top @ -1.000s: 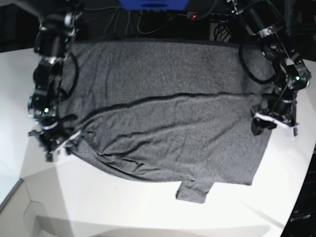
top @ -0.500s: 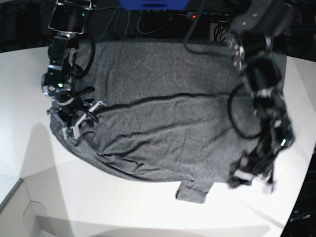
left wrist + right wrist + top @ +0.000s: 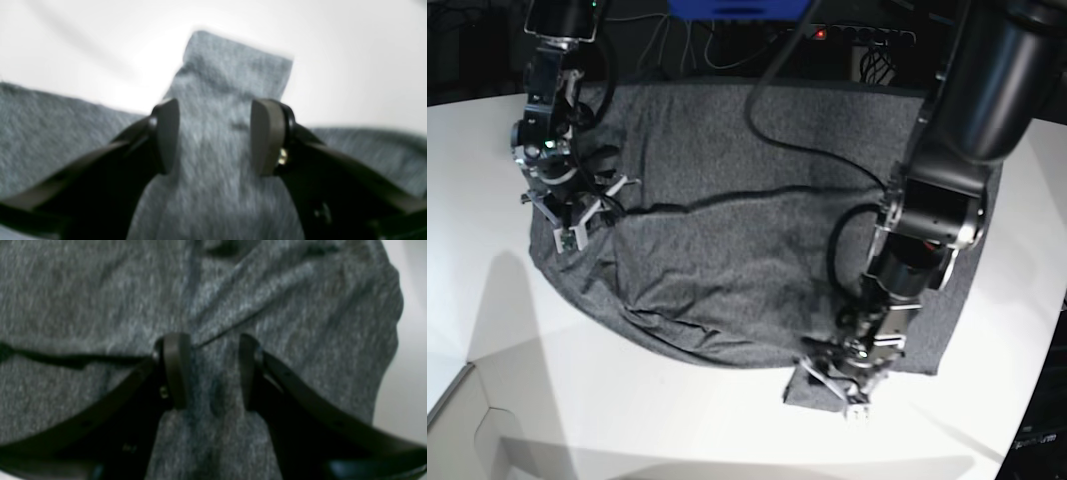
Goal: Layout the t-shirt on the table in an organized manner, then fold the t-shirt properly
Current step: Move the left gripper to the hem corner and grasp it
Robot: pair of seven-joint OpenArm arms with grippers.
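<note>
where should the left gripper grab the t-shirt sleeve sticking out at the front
Pinch the free end of the t-shirt sleeve tab, coming straight down from above. It lies flat on the table, and the open left gripper already straddles it.

**T-shirt spread across white table, partly creased**

A dark heather-grey t-shirt (image 3: 757, 230) is seen spread wide over the table (image 3: 487, 330), its far edge reaching the table's back edge. The knit is flecked and soft-looking. A long dark fold line is noted running across the middle, from the left side toward the right. The near-left portion is rumpled, with curved creases along a rounded lower edge. A small rectangular flap of cloth is seen projecting from the near edge onto the bare tabletop; in the left wrist view it lies flat, square-ended. The table is plain white and smooth, somewhat larger than the shirt.
</note>
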